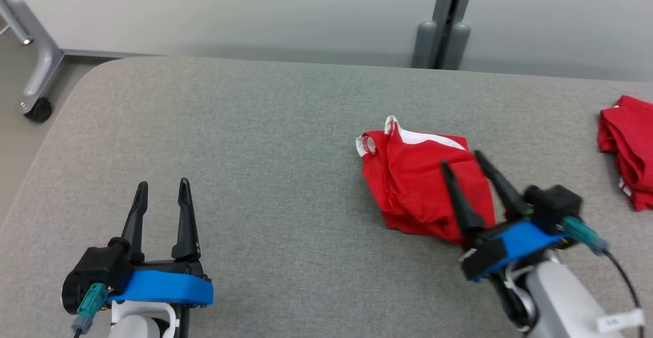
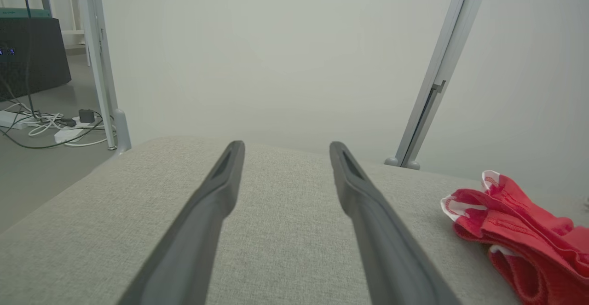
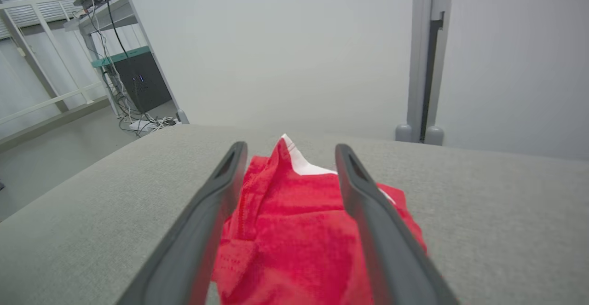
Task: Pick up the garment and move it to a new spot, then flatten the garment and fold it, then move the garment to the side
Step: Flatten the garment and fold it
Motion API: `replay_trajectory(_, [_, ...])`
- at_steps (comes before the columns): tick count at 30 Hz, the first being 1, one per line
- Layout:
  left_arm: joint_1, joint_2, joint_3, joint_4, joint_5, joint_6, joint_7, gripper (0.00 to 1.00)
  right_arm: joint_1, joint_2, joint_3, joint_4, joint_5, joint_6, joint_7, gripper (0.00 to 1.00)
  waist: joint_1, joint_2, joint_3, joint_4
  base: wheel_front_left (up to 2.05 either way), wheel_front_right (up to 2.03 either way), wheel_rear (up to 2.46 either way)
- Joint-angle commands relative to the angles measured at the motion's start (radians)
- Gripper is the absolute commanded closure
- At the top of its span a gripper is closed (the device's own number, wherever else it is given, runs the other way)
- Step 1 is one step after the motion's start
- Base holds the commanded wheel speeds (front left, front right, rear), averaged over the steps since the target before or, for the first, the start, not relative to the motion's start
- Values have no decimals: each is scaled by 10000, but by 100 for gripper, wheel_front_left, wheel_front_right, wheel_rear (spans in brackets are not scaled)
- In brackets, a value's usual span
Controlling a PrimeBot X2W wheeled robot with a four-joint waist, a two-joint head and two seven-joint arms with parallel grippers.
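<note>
Fingers (image 1: 460, 203) of right gripper (image 1: 460, 158), parted, hide part of garment (image 1: 408, 180); contact unclear.

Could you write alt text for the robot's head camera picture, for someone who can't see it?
A crumpled red garment with white trim lies on a grey padded table, the robot's right gripper over its near side, fingers apart. The left gripper, also open, is at lower left over bare table. Another red cloth lies at the right edge.
</note>
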Motion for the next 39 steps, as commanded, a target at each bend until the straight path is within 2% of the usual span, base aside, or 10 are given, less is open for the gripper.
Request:
replay_trajectory(1, [106, -13, 41, -1, 39, -41, -28, 0, 225, -77, -159, -143, -73, 1, -36, 0, 0, 0, -95, -106, 0, 0, 0])
replay_trajectory(5, [174, -12, 78, -14, 119, -44, -26, 0, 1125, -6, -1386, -1151, -500, 1, -37, 0, 0, 0, -202, -240, 0, 0, 0])
replay_trajectory(10, [272, -10, 146, 2, 248, 29, -26, 0, 1797, 71, -2616, -1629, -911, 1, -37, 0, 0, 0, -262, -295, 0, 0, 0])
replay_trajectory(14, [305, -12, 210, -15, 395, 129, -26, 0, 2006, 185, -3181, -1751, -1177, 1, -37, 0, 0, 0, -305, -278, 0, 0, 0])
replay_trajectory(19, [311, -14, 260, -44, 482, 143, -26, 0, 1623, 302, -3410, -1633, -1367, 1, 79, 0, 0, 0, -266, -178, 0, 0, 0])
replay_trajectory(20, [283, -12, 251, -45, 505, 140, -26, 0, 1457, 313, -3369, -1562, -1427, 1, 125, 42, 0, 0, -237, -144, 0, 0, 0])
replay_trajectory(21, [251, -12, 240, -40, 521, 137, -26, 0, 1313, 327, -3314, -1455, -1480, 1, 184, 100, 0, 0, -213, -111, 0, 0, 0])
replay_trajectory(30, [-150, -14, 27, 23, 342, 91, -26, 0, -839, 427, -2657, 767, -1982, 1, 646, 100, 0, 0, 276, 423, 0, 0, 0])
replay_trajectory(39, [-466, -12, -245, 108, 125, 154, -26, 0, -2410, 460, -2591, 4077, -2591, 1, 529, 100, 0, 0, 669, 947, 0, 0, 0])
